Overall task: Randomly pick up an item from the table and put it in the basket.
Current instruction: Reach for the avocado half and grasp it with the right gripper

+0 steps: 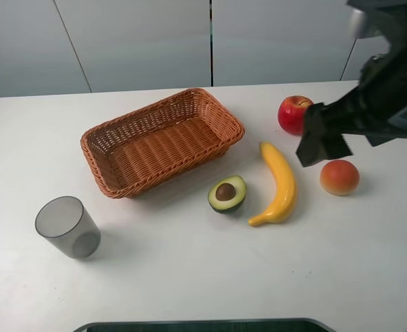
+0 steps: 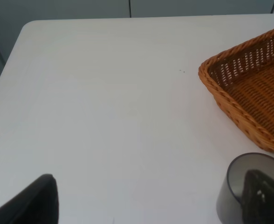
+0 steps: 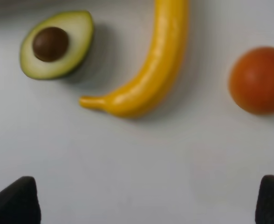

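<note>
The halved avocado [image 1: 227,194] lies cut side up, its brown pit showing, on the white table [image 1: 203,277] just in front of the wicker basket's [image 1: 162,142] right corner. It also shows in the right wrist view [image 3: 58,44]. My right gripper [image 1: 321,142] hovers above the table between the apple and the peach, to the right of the avocado. Its fingers are spread wide and empty in the right wrist view [image 3: 144,205]. My left gripper [image 2: 148,205] is open and empty over the table's left side, near the basket [image 2: 249,88]. The basket is empty.
A yellow banana [image 1: 278,183] lies right of the avocado, an orange-red peach [image 1: 339,177] right of the banana, and a red apple [image 1: 295,114] behind them. A translucent grey cup [image 1: 68,227] stands at the front left, close to the right finger in the left wrist view.
</note>
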`<state>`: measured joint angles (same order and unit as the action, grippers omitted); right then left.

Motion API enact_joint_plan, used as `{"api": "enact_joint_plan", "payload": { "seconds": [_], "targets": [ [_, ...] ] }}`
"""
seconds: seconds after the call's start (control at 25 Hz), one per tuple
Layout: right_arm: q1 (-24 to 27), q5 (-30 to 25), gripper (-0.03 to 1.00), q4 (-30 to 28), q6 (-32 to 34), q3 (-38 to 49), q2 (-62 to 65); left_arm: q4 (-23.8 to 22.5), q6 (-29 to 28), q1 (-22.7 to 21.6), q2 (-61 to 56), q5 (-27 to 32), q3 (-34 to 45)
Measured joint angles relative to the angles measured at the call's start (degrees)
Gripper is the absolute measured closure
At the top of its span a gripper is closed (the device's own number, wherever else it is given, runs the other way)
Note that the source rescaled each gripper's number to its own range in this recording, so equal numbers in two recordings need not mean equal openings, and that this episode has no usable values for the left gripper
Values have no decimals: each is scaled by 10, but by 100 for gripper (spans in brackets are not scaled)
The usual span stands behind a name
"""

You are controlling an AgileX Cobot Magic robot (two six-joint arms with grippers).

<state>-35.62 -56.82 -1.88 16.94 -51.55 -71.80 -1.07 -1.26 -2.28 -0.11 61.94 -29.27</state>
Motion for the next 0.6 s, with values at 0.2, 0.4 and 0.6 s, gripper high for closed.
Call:
{"api": "enact_joint_plan", "payload": {
  "seconds": [0.2, 0.4, 0.6],
  "targets": [
    [-40, 26, -3, 1, 25, -71, -131, 0, 0, 0, 0, 0, 0],
    [-83, 57, -3, 1, 69, -112, -226, 0, 0, 0, 0, 0, 0],
    [-104, 105, -3, -2, 137, -115, -280, 0, 0, 0, 0, 0, 0]
  ]
}}
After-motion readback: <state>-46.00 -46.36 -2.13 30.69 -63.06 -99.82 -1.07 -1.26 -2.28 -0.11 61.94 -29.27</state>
